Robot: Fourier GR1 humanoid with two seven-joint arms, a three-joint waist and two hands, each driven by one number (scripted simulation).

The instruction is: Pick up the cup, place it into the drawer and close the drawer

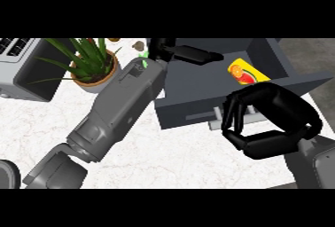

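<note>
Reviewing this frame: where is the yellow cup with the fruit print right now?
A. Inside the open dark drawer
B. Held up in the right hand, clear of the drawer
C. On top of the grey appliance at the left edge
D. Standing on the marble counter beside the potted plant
A. The cup lies inside the open drawer, within its walls; the right hand curls at the drawer's front and holds no cup.

White marble counter (189,155) carried faint pinkish-grey veining. Dark charcoal-grey open drawer (196,84) was plain, with pale silver handle (218,119). Yellow cup (248,73) bore printed fruit pattern in red, orange and green. Green spiky-leaved plant (88,55) stood in terracotta-brown pot (98,80). Both forearms were mid grey; left hand (180,53) and right hand (268,119) were glossy black. Light grey appliance (26,66) showed dark slots. Small brown bits (138,45) lay near counter's far edge.
</note>
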